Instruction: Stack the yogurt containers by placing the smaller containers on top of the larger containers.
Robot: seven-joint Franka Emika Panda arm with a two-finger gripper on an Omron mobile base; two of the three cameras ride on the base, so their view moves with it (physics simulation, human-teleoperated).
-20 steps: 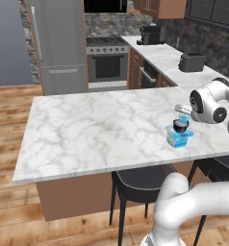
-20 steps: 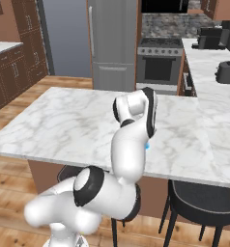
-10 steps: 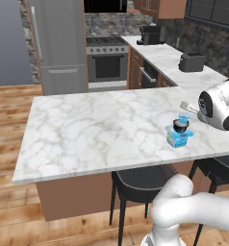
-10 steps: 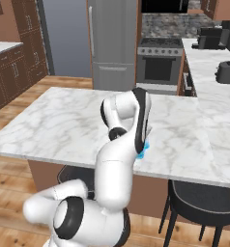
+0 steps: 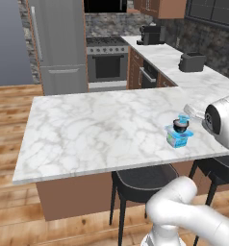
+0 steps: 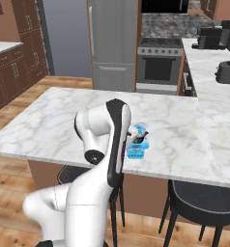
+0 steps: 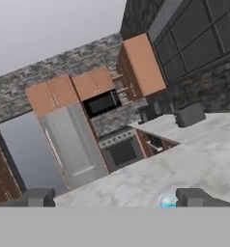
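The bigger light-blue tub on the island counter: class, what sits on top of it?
On the bigger light-blue tub sits the dark round cup. The tiny light-blue cup sits on top of the dark cup.

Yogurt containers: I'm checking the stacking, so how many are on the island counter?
3. The bigger light-blue tub stands near the counter's front edge, the dark cup sits on top of it, and a tiny light-blue cup is on top of the dark cup.

A bigger light-blue tub [image 5: 178, 138] with a green band stood upright near the bench's [image 5: 102, 125] front edge; a dark round cup [image 5: 180, 125] sat on top, a tiny light-blue cup [image 5: 184, 117] on top of that.
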